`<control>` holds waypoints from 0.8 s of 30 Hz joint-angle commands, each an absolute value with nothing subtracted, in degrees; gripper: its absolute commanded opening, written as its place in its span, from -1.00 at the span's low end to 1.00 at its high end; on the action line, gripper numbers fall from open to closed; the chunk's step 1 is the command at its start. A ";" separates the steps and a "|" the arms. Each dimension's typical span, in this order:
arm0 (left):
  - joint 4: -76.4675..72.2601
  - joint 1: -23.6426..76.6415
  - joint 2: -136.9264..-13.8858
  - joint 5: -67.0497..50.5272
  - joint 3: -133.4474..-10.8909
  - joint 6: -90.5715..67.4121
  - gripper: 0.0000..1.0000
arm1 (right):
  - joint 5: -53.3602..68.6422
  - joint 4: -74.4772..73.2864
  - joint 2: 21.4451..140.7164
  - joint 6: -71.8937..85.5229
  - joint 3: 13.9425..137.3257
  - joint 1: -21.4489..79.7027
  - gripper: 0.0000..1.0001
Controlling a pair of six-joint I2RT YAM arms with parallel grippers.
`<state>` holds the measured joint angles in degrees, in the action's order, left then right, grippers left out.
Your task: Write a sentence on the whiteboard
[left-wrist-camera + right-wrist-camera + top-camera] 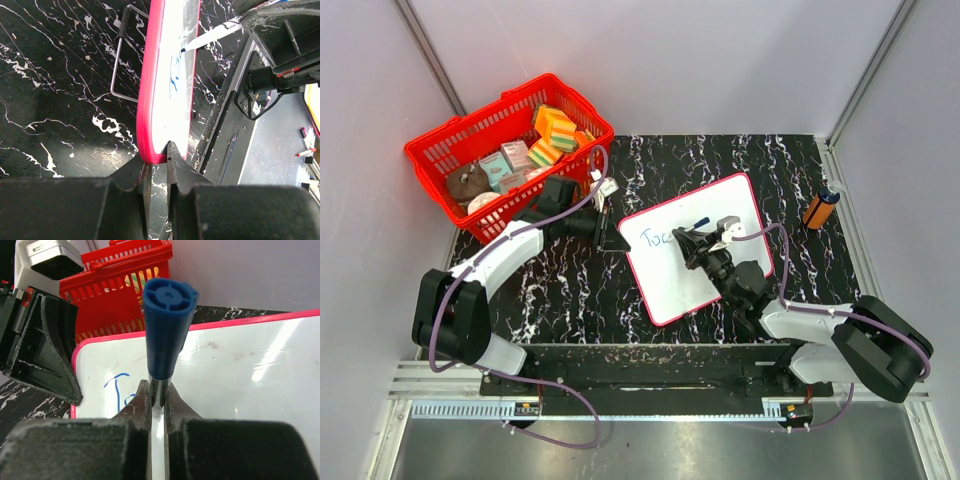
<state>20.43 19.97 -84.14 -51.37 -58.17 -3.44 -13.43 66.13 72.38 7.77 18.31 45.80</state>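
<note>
Presently I note the black marbled table (570, 290) under both arms. The red basket (470, 130) stands just beyond and left of the left gripper (159, 152), filled with sponges and small boxes. I cannot read any of their labels.

The whiteboard (690, 290) is propped up at a slant between the two grippers and directly beneath the right gripper (157, 390). Its pink-red rim is turned at an angle to the table edge. The left gripper is clenched on that rim at the board's left edge, one finger above and one below. The right gripper is clamped on the marker (167, 325), whose blue end points up toward the wrist camera and whose tip is down at the board.

From the top view, the right gripper and its wrist cover the middle of the board and hide whatever is written past the first letters. A thin wire frame (120, 65) stands out behind the raised board and supports it. An orange cylinder with a dark cap (820, 208) stands well to the right of the right gripper, off the board.

The sentence (655, 238) sits just left of the right gripper, in blue. I can read "To" and part of a third letter, no more.
</note>
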 commanded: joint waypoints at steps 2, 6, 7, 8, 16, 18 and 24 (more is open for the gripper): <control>28.21 23.64 -86.13 -48.08 -56.16 7.21 -1.00 | -17.84 64.60 72.33 5.10 20.48 45.62 -1.00; 28.39 23.73 -86.13 -47.90 -56.08 7.30 -1.00 | -18.37 65.30 72.16 5.01 20.74 45.70 -1.00; 28.39 23.73 -86.13 -47.90 -56.25 7.38 -1.00 | -18.54 65.65 71.90 5.10 20.57 45.62 -1.00; 28.39 23.73 -86.13 -47.90 -56.08 7.30 -1.00 | -18.37 65.83 71.37 5.27 20.48 45.62 -1.00; 28.39 23.73 -86.22 -47.90 -56.25 7.29 -1.00 | -16.69 65.57 66.09 5.02 20.47 45.62 -1.00; 28.39 23.82 -86.05 -47.99 -56.07 7.30 -1.00 | -17.05 65.48 67.49 4.57 21.70 45.70 -1.00; 28.39 23.91 -85.87 -47.55 -56.07 7.47 -1.00 | -16.96 66.18 71.54 4.04 24.43 45.62 -1.00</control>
